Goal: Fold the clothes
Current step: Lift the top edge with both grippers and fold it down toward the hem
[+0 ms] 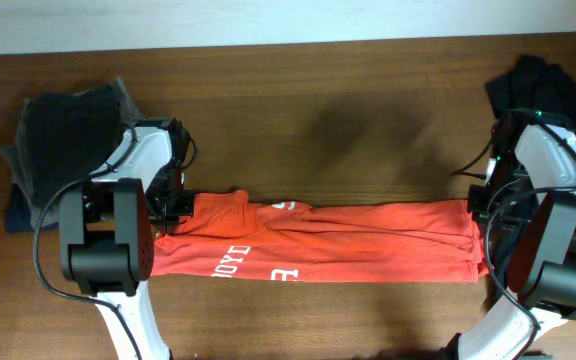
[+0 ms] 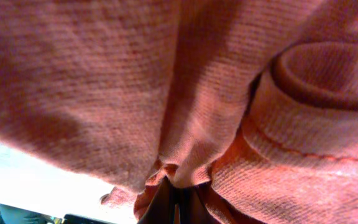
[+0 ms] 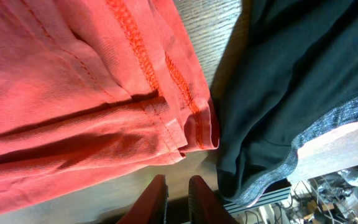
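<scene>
left gripper (image 2: pixel 176 200) is clenching a bunch of the red shirt (image 1: pixel 348 240); in the left wrist view we are seeing cloth gathering right into the closed jaws. right gripper (image 3: pixel 178 198) is sitting with its jaws slightly parted and nothing between them, just short of the shirt's stitched hem corner.

the shirt is lying as a long narrow band across the table (image 1: pixel 318 110), running from one arm to the other, with white lettering showing along the near edge. a black garment (image 3: pixel 278 93) with a grey hem is lying just beside the shirt's right end. a dark pile (image 1: pixel 63 130) is sitting at the far left.

risks we are noting, as judgement only:
- with one end pinched and the other free, any pull by the left arm is likely dragging the whole band sideways and spoiling the lengthwise fold.
- the right gripper, if going for the hem, is at risk of catching the black garment too, since the two are lying so close.
- the bunched left grip may be leaving a crumpled corner.
</scene>
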Motion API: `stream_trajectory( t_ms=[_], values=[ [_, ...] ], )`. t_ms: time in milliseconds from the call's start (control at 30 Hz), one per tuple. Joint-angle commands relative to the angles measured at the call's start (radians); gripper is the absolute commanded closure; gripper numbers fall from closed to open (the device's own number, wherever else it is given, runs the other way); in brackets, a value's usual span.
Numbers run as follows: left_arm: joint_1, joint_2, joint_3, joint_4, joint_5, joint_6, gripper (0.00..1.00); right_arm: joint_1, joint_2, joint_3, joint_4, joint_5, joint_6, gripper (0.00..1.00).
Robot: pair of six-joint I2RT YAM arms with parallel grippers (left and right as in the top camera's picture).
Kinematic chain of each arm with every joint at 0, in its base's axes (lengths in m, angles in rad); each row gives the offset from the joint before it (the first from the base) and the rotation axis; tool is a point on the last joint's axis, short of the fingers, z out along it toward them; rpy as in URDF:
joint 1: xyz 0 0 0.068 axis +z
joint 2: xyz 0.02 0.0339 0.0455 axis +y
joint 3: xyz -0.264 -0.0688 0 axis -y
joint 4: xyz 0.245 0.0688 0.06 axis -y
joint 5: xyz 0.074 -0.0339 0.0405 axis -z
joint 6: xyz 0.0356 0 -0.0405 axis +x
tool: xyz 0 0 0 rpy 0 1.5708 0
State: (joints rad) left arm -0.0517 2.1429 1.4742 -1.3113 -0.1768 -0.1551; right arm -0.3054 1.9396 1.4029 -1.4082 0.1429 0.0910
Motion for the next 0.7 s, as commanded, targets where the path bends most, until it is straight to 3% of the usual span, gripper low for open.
stream_trajectory(
  t_ms=[0, 167, 233, 367, 433, 667],
  values=[
    [0.004, -0.023, -0.005, -0.016, 0.023, -0.011, 0.99, -0.005, -0.024, -0.008, 0.003, 0.003, 0.023, 0.82],
    [-0.012, -0.111, -0.005, -0.013, 0.114, 0.039, 0.99, -0.002, -0.024, -0.008, 0.018, -0.151, -0.055, 0.83],
    [-0.018, -0.175, -0.005, 0.003, 0.137, 0.048, 0.94, -0.002, -0.024, -0.008, 0.024, -0.202, -0.075, 0.83],
    [-0.021, -0.306, -0.005, 0.048, 0.138, 0.048, 0.48, -0.002, -0.024, -0.008, 0.048, -0.307, -0.133, 0.83],
    [-0.021, -0.336, -0.005, 0.060, 0.151, 0.047, 0.35, -0.002, -0.024, -0.008, 0.063, -0.316, -0.138, 0.81],
    [-0.036, -0.333, -0.006, 0.180, 0.323, 0.047, 0.34, 0.018, -0.024, -0.008, 0.078, -0.320, -0.140, 0.76]
  ],
)
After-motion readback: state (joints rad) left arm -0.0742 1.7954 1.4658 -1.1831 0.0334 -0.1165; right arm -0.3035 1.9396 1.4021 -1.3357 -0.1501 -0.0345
